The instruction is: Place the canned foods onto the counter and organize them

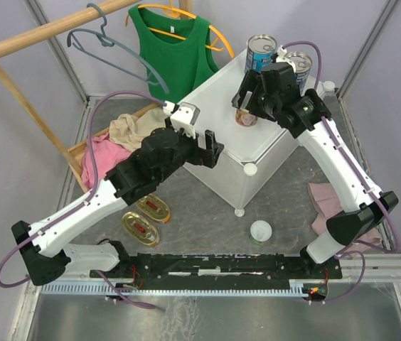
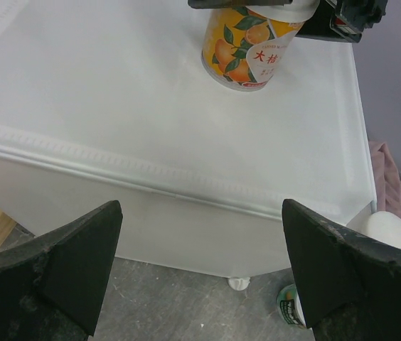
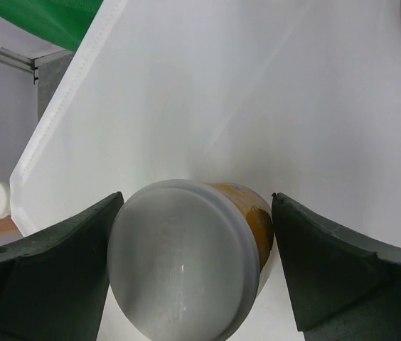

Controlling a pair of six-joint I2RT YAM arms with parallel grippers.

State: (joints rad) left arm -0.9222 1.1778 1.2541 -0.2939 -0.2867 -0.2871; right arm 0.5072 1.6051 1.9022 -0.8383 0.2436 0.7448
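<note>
1. At the upper left of the top view a wooden rail [image 1: 44,35] carries a grey hanger [image 1: 115,42]. A green tank top [image 1: 175,53] hangs further right.
2. Below them, pink and beige clothes [image 1: 108,149] lie bunched at the left of the frame.
3. Two oval gold tins [image 1: 154,208] [image 1: 140,227] lie flat on the grey floor at lower left, just beside each other and under the left arm. Neither is on the counter.
4. The left gripper [image 1: 215,147] is at the counter's near left edge, its jaws spread wide with nothing between them.
5. The counter [image 1: 215,99], a white cube with round corner knobs, fills the middle of the frame.
6. A small white-lidded can [image 1: 261,231] stands on the floor at lower centre, below the counter's near corner.
7. A second small can with an orange fruit label [image 1: 247,118] stands upright on the counter top.
8. The right gripper [image 3: 197,202] is over that can with its jaws spread to either side of the lid. The fingers are close beside the lid, but I cannot tell whether they touch it.
9. Two tall blue-labelled cans [image 1: 261,51] [image 1: 300,64] stand side by side at the counter's far corner, upper right of centre.
10. A pink cloth [image 1: 325,199] lies on the floor at the right.
</note>
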